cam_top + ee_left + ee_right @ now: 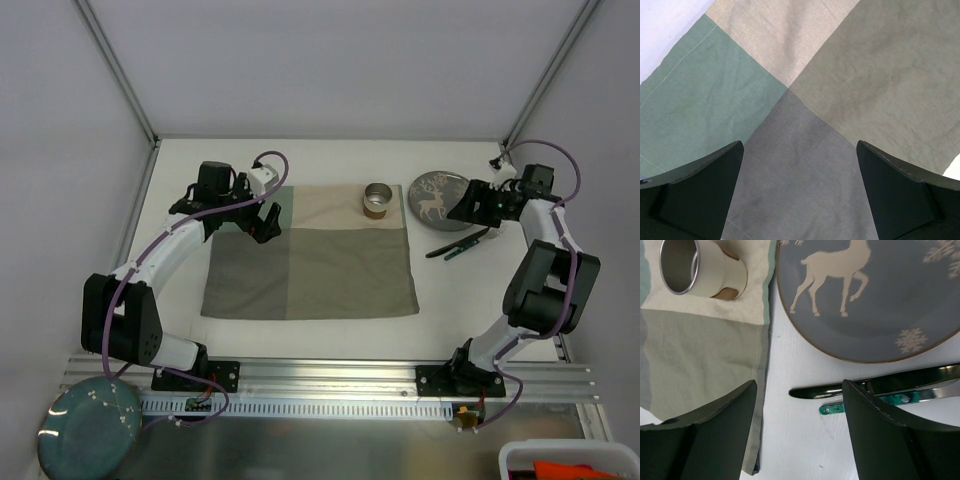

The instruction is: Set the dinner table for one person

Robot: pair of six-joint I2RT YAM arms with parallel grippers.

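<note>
At far right of the matte-white desk (470,300), right gripper (799,382) hangs jaws apart, empty, over dark glossy cutlery (880,386) beside grey round deer-print plate (890,310). Left gripper (800,145) gapes above green-beige patchwork cloth mat (790,75). Straddle one handle squarely; close low.

Matte-white surface (330,165): green-and-beige patchwork cloth mat (310,270) beneath left claw (268,222); round grey deer-print plate (437,195), dark metal cutlery (450,250) by right claw (472,222).

Cup (377,199) on mat (300,270) — plate (438,198) right, on table (300,338).
</note>
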